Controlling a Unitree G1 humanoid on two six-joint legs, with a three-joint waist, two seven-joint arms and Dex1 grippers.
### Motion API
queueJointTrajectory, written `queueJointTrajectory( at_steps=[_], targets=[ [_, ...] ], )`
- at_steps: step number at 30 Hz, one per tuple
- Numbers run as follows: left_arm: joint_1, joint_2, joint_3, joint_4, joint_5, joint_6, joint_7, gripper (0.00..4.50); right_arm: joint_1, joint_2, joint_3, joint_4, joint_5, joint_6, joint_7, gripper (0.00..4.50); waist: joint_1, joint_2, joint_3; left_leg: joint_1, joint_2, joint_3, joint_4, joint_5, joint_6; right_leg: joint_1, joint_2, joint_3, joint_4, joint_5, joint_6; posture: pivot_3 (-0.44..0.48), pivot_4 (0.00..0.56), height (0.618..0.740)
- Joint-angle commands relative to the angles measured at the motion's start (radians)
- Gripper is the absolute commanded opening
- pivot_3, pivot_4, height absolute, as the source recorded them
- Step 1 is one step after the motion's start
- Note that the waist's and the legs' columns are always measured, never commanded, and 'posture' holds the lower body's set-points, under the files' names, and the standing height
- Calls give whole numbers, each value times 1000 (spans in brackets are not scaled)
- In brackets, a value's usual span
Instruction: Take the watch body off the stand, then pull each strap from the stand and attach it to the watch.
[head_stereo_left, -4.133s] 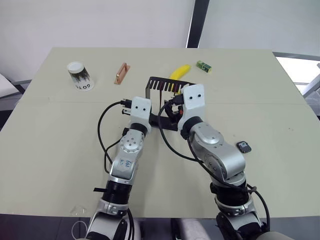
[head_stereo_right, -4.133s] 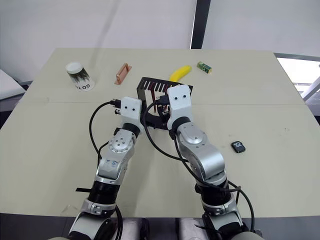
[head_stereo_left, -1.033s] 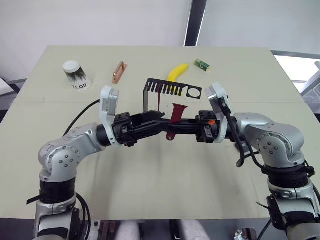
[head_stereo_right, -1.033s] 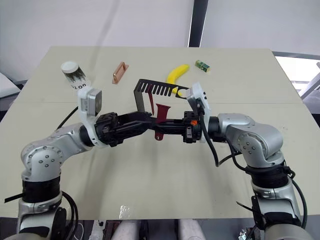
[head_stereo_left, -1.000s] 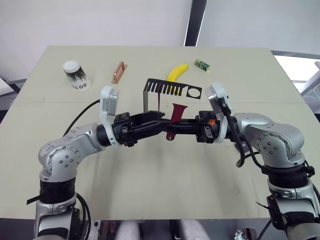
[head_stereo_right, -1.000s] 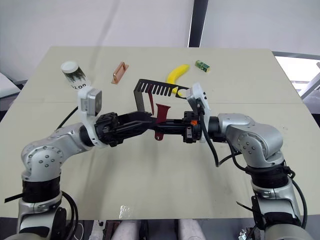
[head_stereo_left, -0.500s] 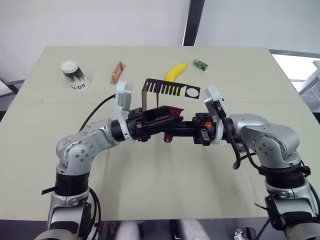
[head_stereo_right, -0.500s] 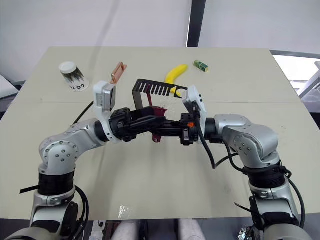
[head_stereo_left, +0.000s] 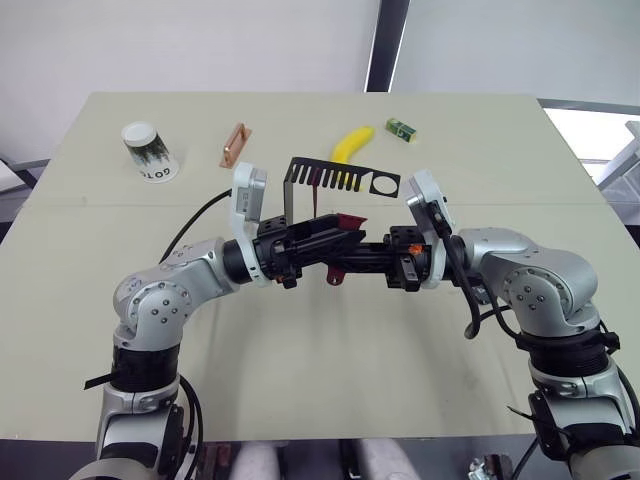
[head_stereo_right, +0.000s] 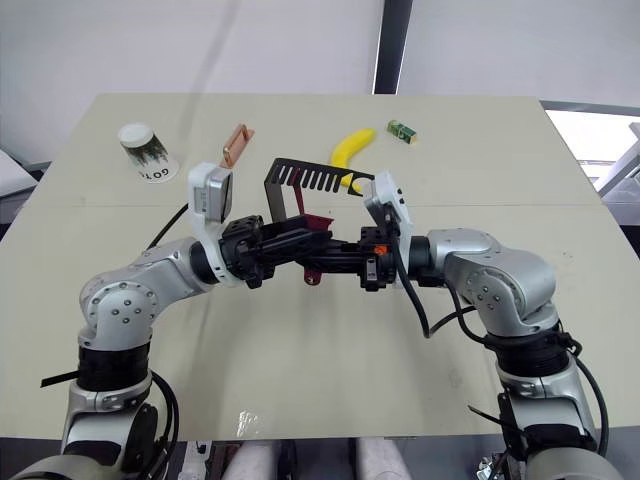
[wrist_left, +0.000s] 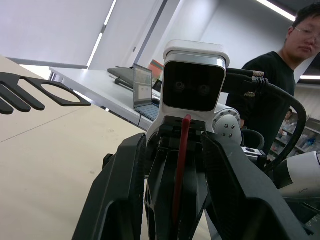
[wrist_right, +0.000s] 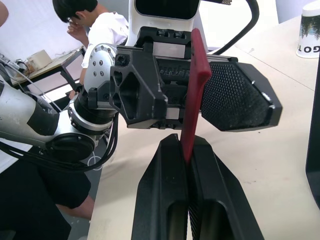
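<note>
Right wrist view: one strap (wrist_right: 194, 95) pinched by one hand (head_stereo_left: 345, 252).

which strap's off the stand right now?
The strap pinched in the right claw, held up in front of the stand. The other strap hangs from the stand's comb arm.

The two head eyes are looking down over the table (head_stereo_left: 90, 300), both taking in the stand (head_stereo_left: 340, 180) at mid-table. Each wrist camera is sitting close beside the stand, facing the other gripper across the strap (wrist_right: 195, 95).
</note>
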Motion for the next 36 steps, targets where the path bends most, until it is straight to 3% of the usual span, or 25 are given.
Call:
queueJointTrajectory(
  at_steps=[1,6,9,11,12,36],
  targets=[
    [-7,2,-2,-25,-15,-7,-9,1890,-20,-2,-20,-13,17,-6,17,0,0,0,0,0,0,0,0,0,0,0,0,0,0,0,0,0,150,740],
    [-10,-1,2,-25,-25,-5,-13,1890,-16,3,-20,-15,20,-4,12,0,0,0,0,0,0,0,0,0,0,0,0,0,0,0,0,0,150,740],
    [-9,-2,3,-24,-23,-10,-15,1053,-13,5,-21,-17,18,-6,7,0,0,0,0,0,0,0,0,0,0,0,0,0,0,0,0,0,150,740],
    [-10,-3,2,-16,-17,-16,-18,110,-11,7,-23,-17,17,-6,2,0,0,0,0,0,0,0,0,0,0,0,0,0,0,0,0,0,150,740],
    [-10,-4,2,-15,-18,-16,-19,48,-11,7,-24,-17,18,-5,1,0,0,0,0,0,0,0,0,0,0,0,0,0,0,0,0,0,150,740],
    [-5,-47,27,-19,-56,-13,-8,48,-11,-24,-51,-48,59,13,17,0,0,0,0,0,0,0,0,0,0,0,0,0,0,0,0,0,150,740]
  ],
)
